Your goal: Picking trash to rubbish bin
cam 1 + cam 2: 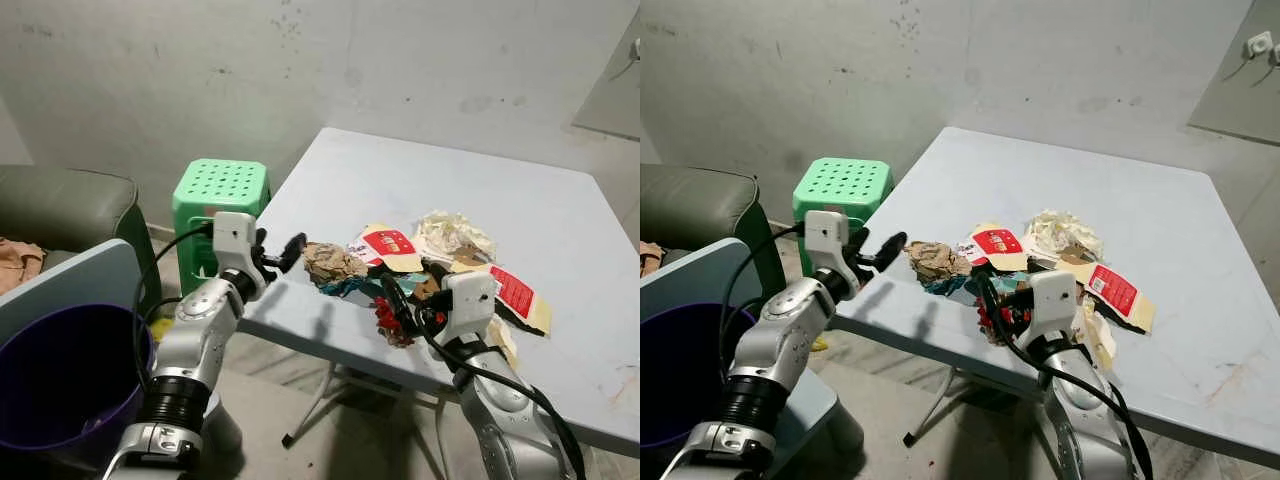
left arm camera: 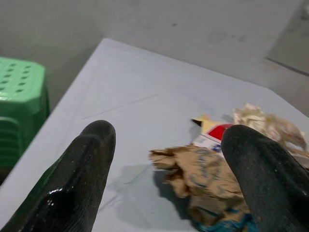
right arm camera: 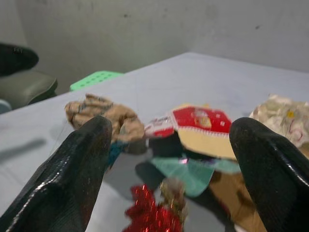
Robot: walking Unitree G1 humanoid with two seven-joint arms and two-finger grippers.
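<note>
A heap of trash lies near the front edge of the pale grey table (image 1: 500, 170): crumpled brown paper (image 1: 333, 262), a red-and-cream packet (image 1: 385, 245), crumpled whitish paper (image 1: 452, 235), a red packet (image 1: 515, 292), a teal wrapper (image 3: 193, 171) and a shiny red wrapper (image 1: 388, 322). My left gripper (image 1: 280, 250) is open at the table's left edge, just left of the brown paper (image 2: 203, 179) and holding nothing. My right gripper (image 1: 400, 295) is open over the front of the heap, above the shiny red wrapper (image 3: 149, 212). The purple bin (image 1: 60, 380) stands low on my left.
A green plastic stool (image 1: 220, 195) stands by the table's left side, with a dark green sofa (image 1: 60, 205) further left. A blue-grey panel (image 1: 70, 275) borders the bin. Behind the table is a stained wall (image 1: 300, 60). The table's far half is bare.
</note>
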